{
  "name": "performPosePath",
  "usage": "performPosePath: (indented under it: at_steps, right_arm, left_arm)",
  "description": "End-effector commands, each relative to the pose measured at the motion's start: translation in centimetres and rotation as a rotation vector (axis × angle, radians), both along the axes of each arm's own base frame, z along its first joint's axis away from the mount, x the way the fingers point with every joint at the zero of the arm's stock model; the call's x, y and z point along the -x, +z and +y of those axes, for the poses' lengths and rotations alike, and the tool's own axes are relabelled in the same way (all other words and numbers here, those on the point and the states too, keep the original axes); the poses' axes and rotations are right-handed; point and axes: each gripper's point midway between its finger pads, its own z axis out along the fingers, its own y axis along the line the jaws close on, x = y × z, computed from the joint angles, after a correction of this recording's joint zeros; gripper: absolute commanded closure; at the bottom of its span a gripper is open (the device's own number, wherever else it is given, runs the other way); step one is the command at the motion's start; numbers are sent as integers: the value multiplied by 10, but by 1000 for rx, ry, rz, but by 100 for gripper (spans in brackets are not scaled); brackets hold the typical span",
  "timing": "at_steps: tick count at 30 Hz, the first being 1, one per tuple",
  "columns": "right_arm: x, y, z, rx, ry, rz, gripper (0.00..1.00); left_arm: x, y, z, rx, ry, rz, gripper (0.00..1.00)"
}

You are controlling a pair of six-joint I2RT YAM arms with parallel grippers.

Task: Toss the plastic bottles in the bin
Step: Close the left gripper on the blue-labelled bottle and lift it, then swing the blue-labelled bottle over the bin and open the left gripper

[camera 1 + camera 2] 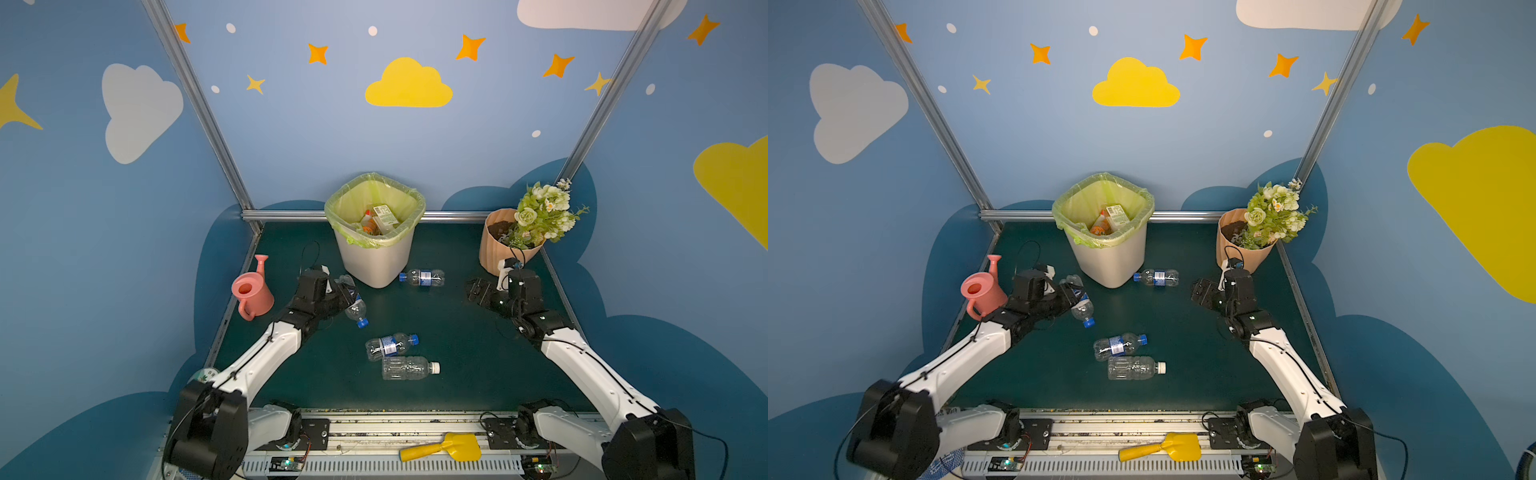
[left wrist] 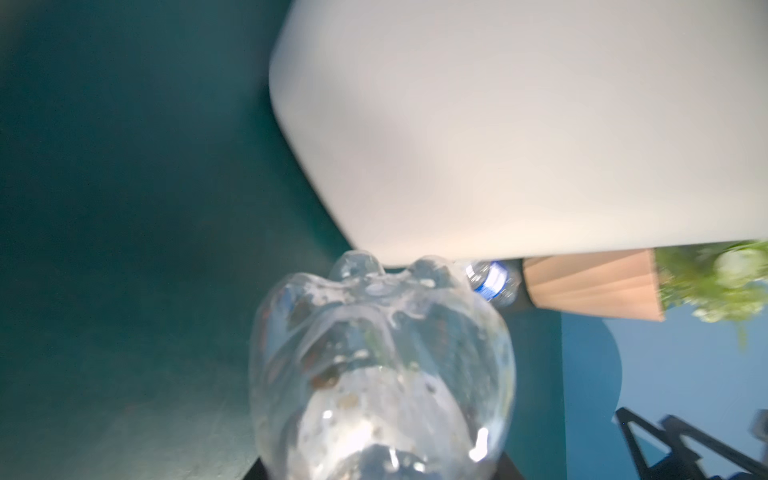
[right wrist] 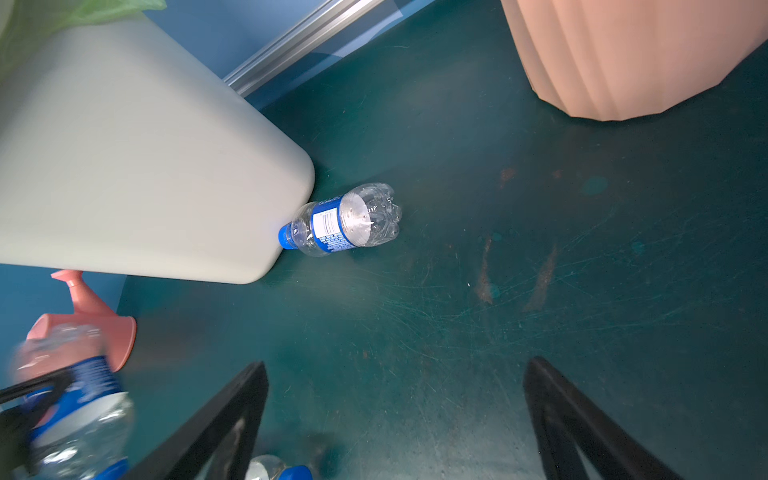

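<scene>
Toward the front edge of the scuffed green bench [image 1: 457,374], ribbed white-capped bottle [image 1: 409,368] beside crumpled blue-capped bottle [image 1: 390,345]. Mid-left, left pincer [image 1: 345,296] clenched across a blue-labelled bottle [image 1: 358,311] (cap frontward). Right pincer [image 1: 474,292] spread, empty. Farther, labelled clear bottle [image 1: 422,277] touching smooth tapering bin [image 1: 374,266] near the back edge.

bin [image 1: 374,257] back centre | bottle [image 1: 422,277] at its right base | two bottles [image 1: 395,353] in front | watering can [image 1: 251,295] left | flowerpot [image 1: 494,249] right

Glossy clear plastic bottle [image 2: 382,365], smooth matt bin [image 3: 124,166], scratched tabletop [image 3: 540,311].
</scene>
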Motion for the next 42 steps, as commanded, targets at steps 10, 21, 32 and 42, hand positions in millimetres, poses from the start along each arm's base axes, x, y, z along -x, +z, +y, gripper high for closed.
performPosePath:
  at_steps: [10, 21, 32, 42]
  right_arm:
    - [-10, 3, 21, -65, 78, 5, 6]
    - [1, 4, 23, -89, 95, 9, 6]
    - [13, 13, 5, -29, 49, -36, 6]
    - [9, 6, 10, -52, 55, -14, 6]
  left_arm:
    - [48, 277, 71, -243, 272, -792, 58]
    - [-46, 322, -45, -412, 16, -902, 49]
    - [-102, 275, -68, -440, -136, -549, 0]
    - [-6, 308, -4, -382, 66, -797, 0]
